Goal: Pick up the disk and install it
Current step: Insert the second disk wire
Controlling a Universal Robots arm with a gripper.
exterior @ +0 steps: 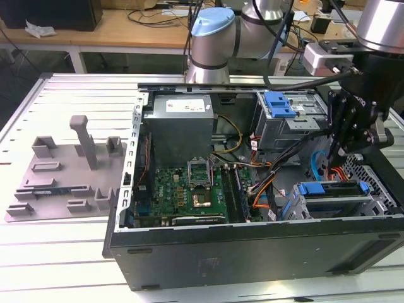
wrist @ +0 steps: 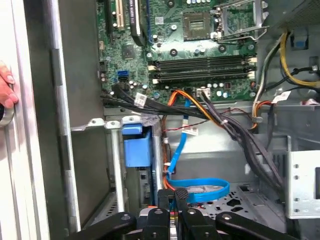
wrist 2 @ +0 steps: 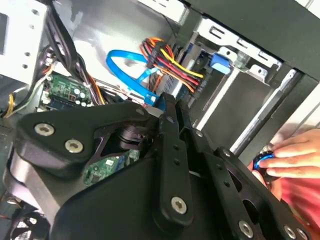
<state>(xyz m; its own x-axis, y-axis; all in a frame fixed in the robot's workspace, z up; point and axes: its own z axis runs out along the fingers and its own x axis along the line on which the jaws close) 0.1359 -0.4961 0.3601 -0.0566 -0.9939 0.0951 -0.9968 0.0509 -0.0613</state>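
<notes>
- Disk (exterior: 332, 201) sits flat in the drive cage at the case (exterior: 252, 252) front corner, on exterior view's right. Its blue carrier (exterior: 328, 187) faces the mobo side.
- In first wrist view the carrier end (wrist: 136, 147) shows inside the bay slot.
- My gripper (exterior: 329, 156) hangs just above the disk, not touching it. Fingers (wrist: 176, 200) are nearly closed w/ a small gap between them.
- Blue SATA cable (wrist: 200, 192) loops right beside my fingertips, also in second wrist view (wrist 2: 125, 65).
- Person's hand (wrist: 6, 90) is outside the case, holding a small round black thing.
- Mobo (exterior: 189, 186) lies mid-case, well apart from me.
- Grey PSU box (exterior: 180, 126) stands behind the mobo.
- Grey fixture plate (exterior: 63, 177) lies outside the case, on exterior view's left.
</notes>
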